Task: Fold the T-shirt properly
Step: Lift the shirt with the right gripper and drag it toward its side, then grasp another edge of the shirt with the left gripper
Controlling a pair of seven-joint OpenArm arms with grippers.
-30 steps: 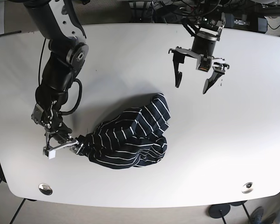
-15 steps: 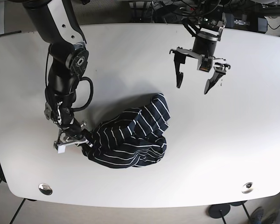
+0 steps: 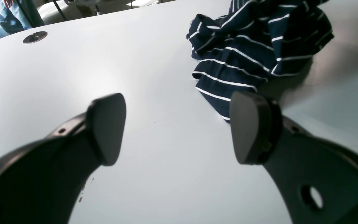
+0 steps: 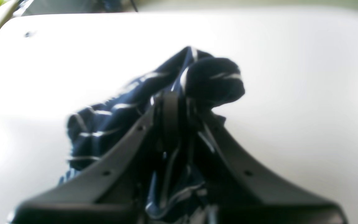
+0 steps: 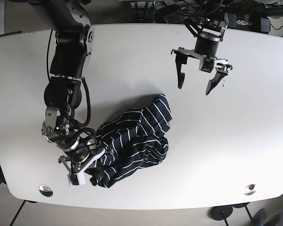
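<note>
The T-shirt [image 5: 132, 143] is navy with thin white stripes and lies crumpled in a heap on the white table [image 5: 236, 141]. My right gripper [image 5: 92, 165], at the left of the base view, is shut on the shirt's lower left edge; the right wrist view shows cloth [image 4: 179, 93] pinched between the fingers. My left gripper [image 5: 194, 84] hangs open and empty above the table, beyond the shirt's far corner. In the left wrist view its two pads [image 3: 109, 127] stand wide apart, with the shirt [image 3: 253, 46] just beyond them.
Two round metal grommets sit near the table's front edge, one at the left [image 5: 45, 190] and one at the right [image 5: 249, 189]. Cables and dark equipment [image 5: 245, 19] crowd the far edge behind the left arm.
My right gripper has swung from the shirt's left side down toward the front edge, dragging the held cloth with it; the heap's lower left has shifted forward. The left gripper has not moved.
</note>
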